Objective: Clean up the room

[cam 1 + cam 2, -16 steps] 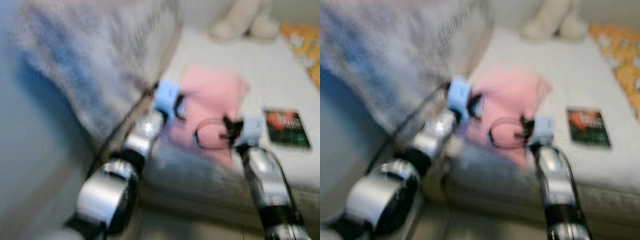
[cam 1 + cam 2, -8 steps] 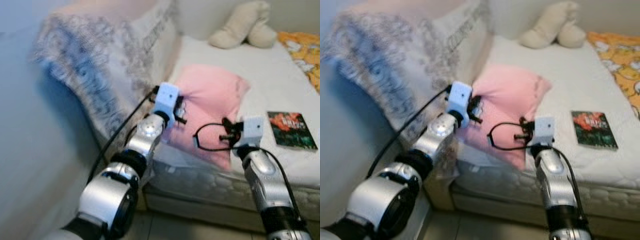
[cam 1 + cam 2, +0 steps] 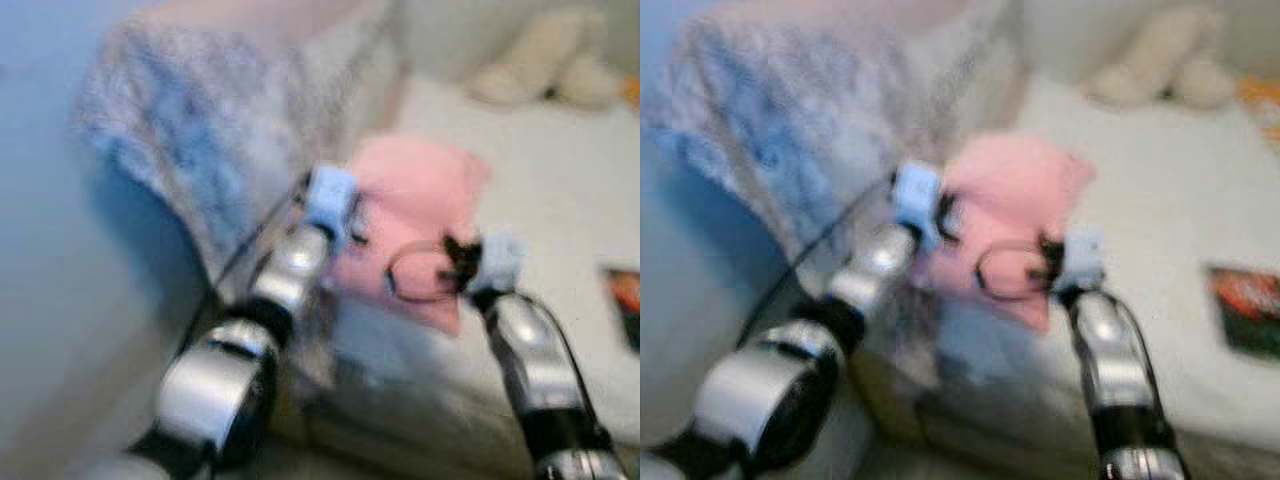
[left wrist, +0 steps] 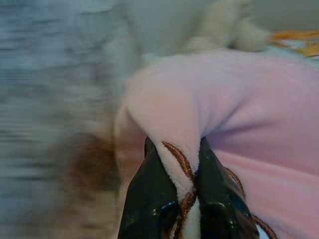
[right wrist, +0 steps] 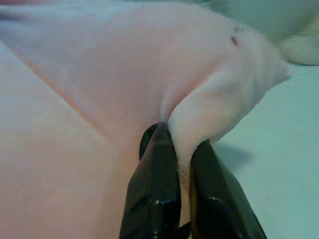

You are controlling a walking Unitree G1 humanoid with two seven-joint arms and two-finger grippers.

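Left pincer (image 4: 185, 164) clamped tight on a fold of the pink pillow (image 3: 425, 215) — plush fabric with a brownish edge squeezed between both black fingers (image 4: 149, 199) in the left wrist view. Right pincer (image 5: 175, 149) also pinching the same pillow, with a ridge of pink bunched up between its fingers (image 5: 154, 184). From the head camera, everything pretty blurry: left pincer (image 3: 352, 215) at the pillow's 9 o'clock edge, right pincer (image 3: 455, 262) down around its 5 o'clock corner, black cable looped just beside. Pillow held up above the white bed (image 3: 560, 190), near the front edge of the mattress. Big grey-blue patterned cloth draped over the headboard at roughly 10 o'clock from the pink pillow. Cream stuffed toy (image 3: 545, 70) way up at 1 o'clock, well apart. Dark book (image 3: 1245, 310) with a red cover picture lying flat on the bed out at 3 o'clock — too smeared to read any title.
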